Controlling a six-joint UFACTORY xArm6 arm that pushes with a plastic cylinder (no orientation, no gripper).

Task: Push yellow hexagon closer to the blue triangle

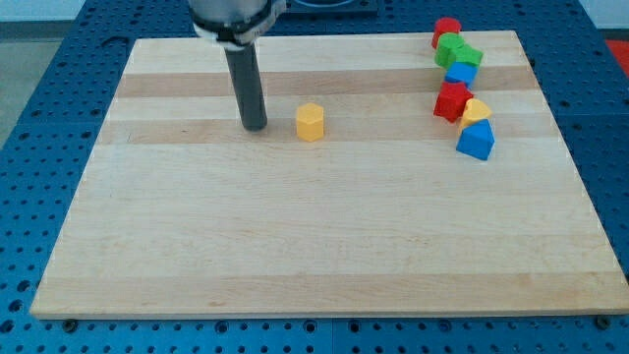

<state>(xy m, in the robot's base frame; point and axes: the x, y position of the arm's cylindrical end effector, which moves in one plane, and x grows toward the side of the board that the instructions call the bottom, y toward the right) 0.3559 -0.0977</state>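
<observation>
The yellow hexagon (310,122) stands on the wooden board (314,236) a little left of centre in the upper half. The blue triangle (476,141) sits toward the view's right, at the bottom of a column of blocks. My tip (255,128) rests on the board just left of the yellow hexagon, a small gap apart and at about the same height in the view. The dark rod rises from it to the view's top.
Above the blue triangle a column of blocks runs to the view's top right: a yellow block (476,110), a red block (452,100), a blue block (460,74), a green block (457,50) and a red block (446,30). Blue perforated table surrounds the board.
</observation>
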